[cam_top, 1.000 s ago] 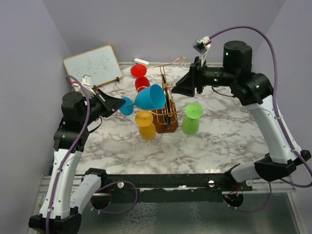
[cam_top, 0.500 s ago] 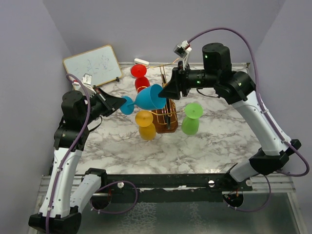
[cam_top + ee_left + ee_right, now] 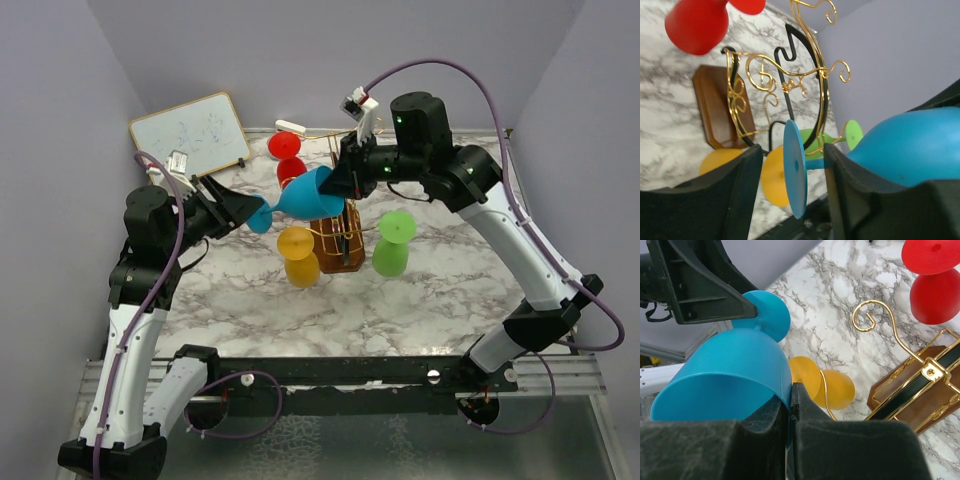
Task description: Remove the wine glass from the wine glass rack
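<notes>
At your far left a whiteboard (image 3: pixel 190 135) leans at the back corner of the marble table (image 3: pixel 450 290); just right of it your left gripper (image 3: pixel 248 207) reaches in with its jaws parted, and the left wrist view shows its two black fingers (image 3: pixel 747 190) standing either side of the round foot of the blue wine glass (image 3: pixel 308 197) with a gap on each side, so nothing is gripped there; the glass lies on its side in the air, foot toward the left gripper and open mouth toward the right, its bowl close against the left side of the wine glass rack (image 3: pixel 343 240) near the top of the wire; whether any part of it touches the gold scrolls you cannot tell from these views; behind it a red glass (image 3: pixel 288 160) sits foot uppermost at the rear of the rack, and below it a yellow glass (image 3: pixel 299 257) sits foot uppermost at the rack's front left; the rack stands on its brown wooden block in the middle of the table; your right gripper (image 3: pixel 335 182) comes in from the right above the rack, and the right wrist view shows its fingers (image 3: pixel 765 415) pinched together on the rim of the blue bowl, one inside and one outside; furthest right, a green glass (image 3: pixel 393 243) sits foot uppermost just beside the rack
</notes>
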Action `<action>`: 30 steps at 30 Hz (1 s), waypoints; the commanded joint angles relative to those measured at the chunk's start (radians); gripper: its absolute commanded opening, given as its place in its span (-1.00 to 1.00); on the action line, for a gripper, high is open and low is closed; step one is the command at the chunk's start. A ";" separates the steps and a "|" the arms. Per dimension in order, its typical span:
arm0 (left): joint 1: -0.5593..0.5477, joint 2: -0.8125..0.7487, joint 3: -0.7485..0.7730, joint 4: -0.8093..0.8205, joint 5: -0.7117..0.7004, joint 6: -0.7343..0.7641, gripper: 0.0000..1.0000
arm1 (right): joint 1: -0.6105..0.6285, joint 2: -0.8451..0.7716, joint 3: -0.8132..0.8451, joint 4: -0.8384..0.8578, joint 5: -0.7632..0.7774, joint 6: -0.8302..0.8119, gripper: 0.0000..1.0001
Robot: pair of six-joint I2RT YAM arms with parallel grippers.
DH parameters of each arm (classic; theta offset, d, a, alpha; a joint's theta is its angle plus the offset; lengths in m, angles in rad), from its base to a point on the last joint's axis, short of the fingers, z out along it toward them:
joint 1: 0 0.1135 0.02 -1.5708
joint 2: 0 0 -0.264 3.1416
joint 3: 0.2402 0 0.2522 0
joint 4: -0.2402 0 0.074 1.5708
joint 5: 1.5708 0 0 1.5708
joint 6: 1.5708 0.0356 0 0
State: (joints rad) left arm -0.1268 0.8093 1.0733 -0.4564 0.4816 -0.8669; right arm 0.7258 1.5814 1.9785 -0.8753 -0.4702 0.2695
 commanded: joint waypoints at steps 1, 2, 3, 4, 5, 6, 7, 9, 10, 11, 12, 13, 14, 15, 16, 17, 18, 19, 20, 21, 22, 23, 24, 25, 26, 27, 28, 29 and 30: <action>0.000 -0.026 0.020 -0.091 -0.082 0.042 0.35 | 0.006 -0.045 0.023 0.028 0.099 0.024 -0.97; -0.001 -0.029 0.024 -0.120 -0.112 0.049 0.49 | 0.006 -0.048 0.026 0.027 0.116 0.025 -0.98; 0.000 -0.031 0.027 -0.144 -0.138 0.055 0.61 | 0.006 -0.049 0.032 0.026 0.135 0.022 -0.98; 0.000 -0.036 0.029 -0.165 -0.164 0.061 0.70 | 0.006 -0.050 0.040 0.022 0.152 0.020 -0.98; 0.000 -0.040 0.032 -0.182 -0.193 0.064 0.75 | 0.006 -0.048 0.048 0.022 0.170 0.014 -0.98; 0.000 -0.048 0.036 -0.198 -0.223 0.068 0.78 | 0.005 -0.046 0.058 0.021 0.191 0.008 -0.98; 0.000 -0.059 0.042 -0.213 -0.257 0.071 0.79 | 0.004 -0.045 0.070 0.019 0.221 0.005 -0.98; -0.001 -0.088 0.050 -0.239 -0.339 0.074 0.79 | 0.000 -0.038 0.102 0.018 0.289 0.000 -0.98; 0.000 -0.110 0.050 -0.243 -0.377 0.073 0.79 | -0.009 -0.033 0.119 0.021 0.319 -0.001 -0.98; 0.000 -0.131 0.049 -0.246 -0.413 0.070 0.79 | -0.023 -0.026 0.137 0.029 0.350 -0.002 -0.98; 0.000 -0.156 0.041 -0.242 -0.442 0.071 0.78 | -0.044 -0.018 0.161 0.035 0.363 -0.002 -0.98; 0.000 -0.180 0.032 -0.234 -0.462 0.073 0.76 | -0.081 -0.003 0.191 0.037 0.369 0.003 -0.98; 0.000 -0.205 0.018 -0.223 -0.477 0.077 0.75 | -0.126 0.028 0.230 0.034 0.352 0.012 -0.98; 0.000 -0.217 0.006 -0.217 -0.485 0.080 0.74 | -0.187 0.057 0.271 0.029 0.327 0.025 -0.98; 0.000 -0.222 -0.006 -0.214 -0.491 0.084 0.73 | -0.241 0.091 0.315 0.021 0.313 0.035 -0.98; 0.000 -0.224 -0.016 -0.211 -0.494 0.090 0.73 | -0.304 0.130 0.366 0.009 0.301 0.046 -0.98; 0.000 -0.221 -0.026 -0.211 -0.493 0.096 0.72 | -0.368 0.165 0.404 0.000 0.284 0.062 -0.97; 0.000 -0.219 -0.036 -0.211 -0.494 0.103 0.72 | -0.424 0.199 0.437 -0.008 0.269 0.084 -0.98; -0.002 -0.217 -0.045 -0.206 -0.493 0.110 0.71 | -0.486 0.226 0.455 -0.013 0.252 0.105 -0.98; -0.002 -0.216 -0.056 -0.199 -0.494 0.118 0.70 | -0.536 0.247 0.459 -0.016 0.247 0.125 -0.98; -0.003 -0.212 -0.064 -0.197 -0.498 0.127 0.70 | -0.587 0.262 0.453 -0.026 0.255 0.137 -0.97; -0.003 -0.205 -0.070 -0.196 -0.504 0.140 0.68 | -0.625 0.273 0.441 -0.039 0.280 0.141 -0.98; -0.004 -0.192 -0.072 -0.201 -0.513 0.147 0.67 | -0.652 0.283 0.421 -0.060 0.317 0.134 -0.98; -0.003 -0.172 -0.068 -0.218 -0.524 0.157 0.65 | -0.670 0.288 0.394 -0.079 0.360 0.120 -0.98; -0.003 -0.149 -0.061 -0.231 -0.531 0.171 0.63 | -0.682 0.290 0.359 -0.102 0.413 0.113 -0.98; -0.004 -0.124 -0.050 -0.241 -0.535 0.188 0.62 | -0.691 0.290 0.318 -0.139 0.467 0.111 -0.98; -0.003 -0.095 -0.046 -0.250 -0.536 0.209 0.61 | -0.697 0.286 0.267 -0.168 0.514 0.116 -0.98; -0.003 -0.068 -0.035 -0.260 -0.538 0.227 0.60 | -0.702 0.280 0.225 -0.202 0.550 0.122 -0.98; -0.003 -0.041 -0.032 -0.264 -0.539 0.242 0.59 | -0.703 0.270 0.178 -0.226 0.570 0.130 -0.98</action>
State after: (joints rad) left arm -0.1295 0.6895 1.0088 -0.6827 -0.0132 -0.7155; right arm 0.0223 1.8759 2.2776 -0.9405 -0.0765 0.3721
